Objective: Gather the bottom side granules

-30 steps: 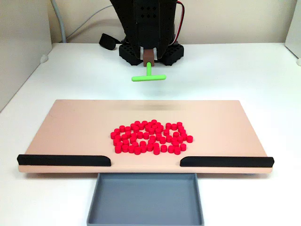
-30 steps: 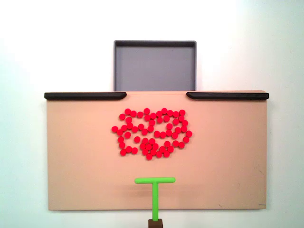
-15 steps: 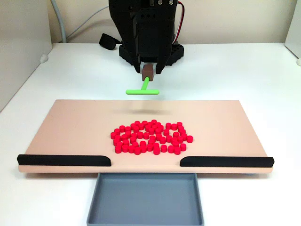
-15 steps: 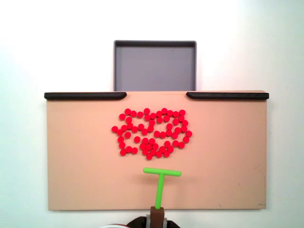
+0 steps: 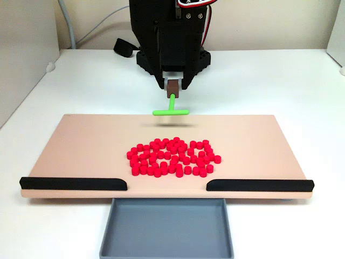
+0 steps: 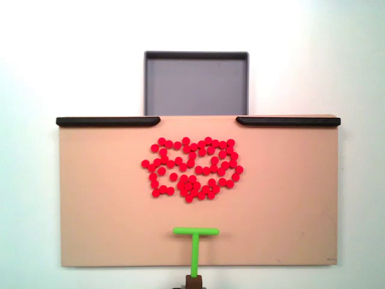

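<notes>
A white desk carries everything here. Lying flat on it is a wide tan board, seen from above in the other fixed view. Along one long edge of the board run two black rails, with a gap between them. A shallow grey tray sits on the desk just beside the board at that gap, its rim touching or nearly touching the board's edge. The arm's black base stands on the desk beyond the board's far edge. A black cable end lies just beside the base.
</notes>
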